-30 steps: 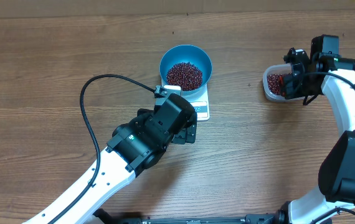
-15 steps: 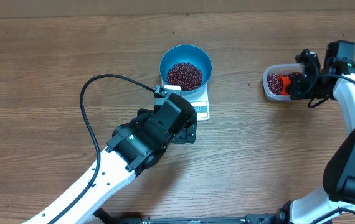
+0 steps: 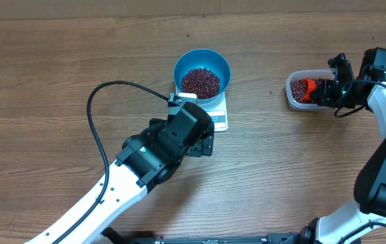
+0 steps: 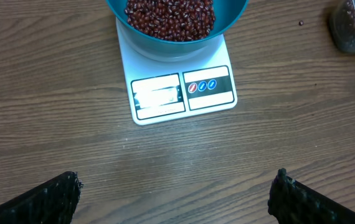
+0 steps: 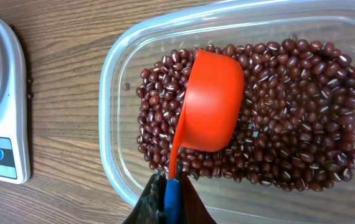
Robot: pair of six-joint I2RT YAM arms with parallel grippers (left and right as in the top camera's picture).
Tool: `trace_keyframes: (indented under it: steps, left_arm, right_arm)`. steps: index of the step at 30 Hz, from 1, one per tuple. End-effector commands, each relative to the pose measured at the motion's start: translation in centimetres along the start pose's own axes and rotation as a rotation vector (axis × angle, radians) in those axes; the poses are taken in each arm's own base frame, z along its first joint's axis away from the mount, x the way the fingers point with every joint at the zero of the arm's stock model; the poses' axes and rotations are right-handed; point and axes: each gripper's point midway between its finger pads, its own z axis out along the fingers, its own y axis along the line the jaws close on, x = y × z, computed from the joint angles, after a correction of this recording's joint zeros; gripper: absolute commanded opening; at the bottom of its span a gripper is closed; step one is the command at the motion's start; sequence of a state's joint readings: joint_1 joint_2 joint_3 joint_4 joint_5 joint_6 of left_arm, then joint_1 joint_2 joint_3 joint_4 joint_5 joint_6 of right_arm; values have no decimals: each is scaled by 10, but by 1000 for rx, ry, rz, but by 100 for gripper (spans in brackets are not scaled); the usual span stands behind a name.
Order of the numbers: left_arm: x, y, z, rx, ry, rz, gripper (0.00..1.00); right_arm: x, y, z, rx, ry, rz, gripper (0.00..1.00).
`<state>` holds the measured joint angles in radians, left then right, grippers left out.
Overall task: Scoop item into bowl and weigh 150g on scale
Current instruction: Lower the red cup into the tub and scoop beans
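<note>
Wooden worktop [image 3: 44,68]: blue bowl [image 3: 225,70] sits on the white scale [image 3: 219,116] at centre, holding a heap of small maroon beans [image 3: 200,81]. Right tool [image 5: 167,199] pinches the handle of an orange scoop [image 5: 212,102], tipped sideways over more beans in the clear tub [image 3: 292,100], far right. Left tool [image 4: 177,199] hangs spread near the scale. Judged: scoop-loading step; next, dig, level, carry left. Display [image 4: 159,98] unreadable.

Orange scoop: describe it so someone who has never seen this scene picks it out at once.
On the wooden table, far right, stands a clear tub of dark red beans. The scoop is inside it, handle clamped in the jaws of the right gripper. Nothing else here is bright orange.
</note>
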<state>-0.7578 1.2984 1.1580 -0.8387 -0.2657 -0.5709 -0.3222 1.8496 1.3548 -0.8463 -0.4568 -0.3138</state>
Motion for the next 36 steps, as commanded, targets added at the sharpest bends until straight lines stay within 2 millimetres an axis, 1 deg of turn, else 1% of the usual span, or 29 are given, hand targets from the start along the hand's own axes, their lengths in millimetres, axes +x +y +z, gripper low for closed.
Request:
trace_keyframes:
  steps: [1, 4, 7, 10, 11, 13, 15, 19, 22, 36]
  left_arm:
    - [-1, 0, 0, -7, -6, -11, 100]
    - [-1, 0, 0, -7, -6, -11, 100]
    - [-1, 0, 0, -7, -6, -11, 100]
    - [-1, 0, 0, -7, -6, -11, 100]
    - [-1, 0, 0, -7, -6, -11, 100]
    - [-1, 0, 0, -7, -6, -11, 100]
    - [-1, 0, 0, -7, -6, -11, 99]
    - [-1, 0, 0, -7, -6, -11, 100]
    - [-1, 0, 0, -7, -6, -11, 100]
    - [-1, 0, 0, -7, -6, -11, 100]
  right_arm:
    - [4, -1, 9, -38, 11, 25, 4]
    - [4, -3, 7, -45, 4, 35, 4]
    - [3, -4, 6, -91, -13, 50, 4]
    - [8, -9, 11, -108, 0, 77, 4]
    - [12, -12, 17, -123, 14, 95, 4]
    - [15, -14, 22, -154, 23, 118, 4]
    - [16, -14, 24, -178, 21, 127, 4]
    - [14, -18, 21, -192, 1, 139, 4]
    - [12, -15, 16, -239, -22, 128, 4]
    - [6, -21, 0, -329, -95, 183, 4]
